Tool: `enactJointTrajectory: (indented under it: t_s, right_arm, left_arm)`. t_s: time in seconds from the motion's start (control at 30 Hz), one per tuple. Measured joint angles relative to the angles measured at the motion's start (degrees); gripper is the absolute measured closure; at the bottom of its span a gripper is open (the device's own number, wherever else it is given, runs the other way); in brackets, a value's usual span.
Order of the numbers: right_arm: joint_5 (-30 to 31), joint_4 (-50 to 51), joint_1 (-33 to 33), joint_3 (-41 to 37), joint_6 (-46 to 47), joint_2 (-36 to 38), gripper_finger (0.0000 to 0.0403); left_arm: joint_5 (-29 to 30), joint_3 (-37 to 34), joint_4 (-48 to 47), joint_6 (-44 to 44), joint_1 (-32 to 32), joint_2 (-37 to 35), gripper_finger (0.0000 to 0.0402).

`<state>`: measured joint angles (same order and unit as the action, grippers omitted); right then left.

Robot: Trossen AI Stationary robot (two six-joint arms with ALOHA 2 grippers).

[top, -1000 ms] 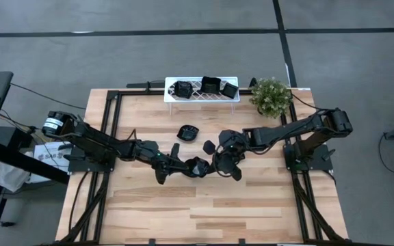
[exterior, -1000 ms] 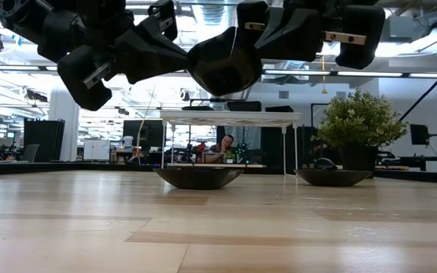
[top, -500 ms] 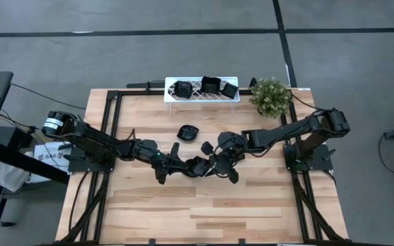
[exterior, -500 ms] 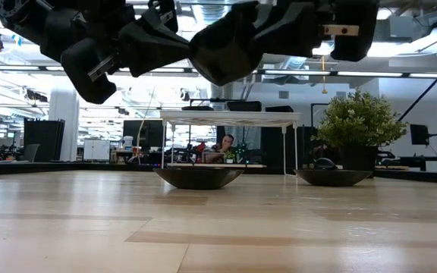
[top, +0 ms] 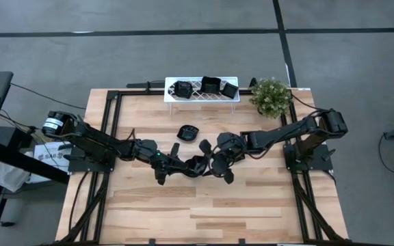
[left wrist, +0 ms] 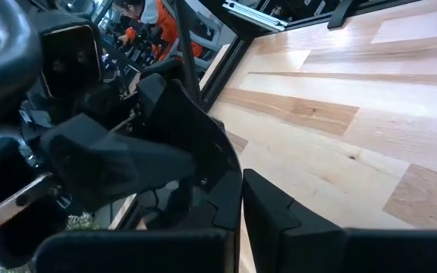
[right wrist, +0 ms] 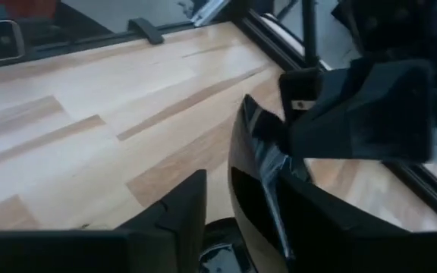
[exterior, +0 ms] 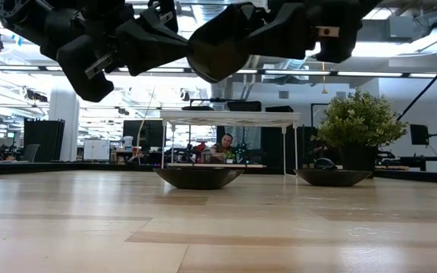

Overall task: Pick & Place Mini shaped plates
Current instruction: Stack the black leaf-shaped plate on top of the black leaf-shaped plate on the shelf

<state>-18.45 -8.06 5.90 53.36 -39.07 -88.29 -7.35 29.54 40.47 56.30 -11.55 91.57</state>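
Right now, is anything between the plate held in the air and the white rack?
Two loose plates lie on the table along that line, but the held plate, gripped by the left end effector, hangs well above them. The right end effector sits close beside it, open.

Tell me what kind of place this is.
Probably a robotics lab or workshop: two arms mounted at a wooden table, a grey floor around it, and a person at desks behind.
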Motion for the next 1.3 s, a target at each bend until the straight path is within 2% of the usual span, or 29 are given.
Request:
enactJointTrajectory:
  t_s: [0.33, 0.63, 0.83, 1.0, 1.17, 1.3]
  right_arm:
    - [9.52, -1.63, 0.15, 0.00, 0.13, 0.00, 0.0204]
    - [9.58, -0.55, 0.93, 0.00, -0.34, 0.02, 0.0204]
    - [10.23, 4.24, 3.55, 0.00, -4.82, 1.00, 0.0202]
    - [17.64, 5.62, 6.24, 0.02, -5.44, 3.54, 0.0202]
    - [27.72, 5.63, 8.65, 0.00, -2.87, 7.34, 0.0202]
    - [31.59, 7.53, 10.03, 0.04, 3.33, 11.45, 0.0203]
  left_arm:
    - [0.00, -0.02, -0.07, -0.21, 0.00, 0.00, 0.0391]
    - [0.00, -0.02, -0.13, -0.23, 0.00, 0.00, 0.0390]
    - [-0.08, -0.04, -0.17, -0.99, -0.02, 0.00, 0.0393]
    - [0.34, -0.07, -0.15, -3.84, 0.07, 0.00, 0.0388]
    - [0.84, -0.07, -0.15, -4.76, 0.04, 0.00, 0.0394]
    - [6.64, -0.07, -0.30, -6.76, 0.00, -0.20, 0.0389]
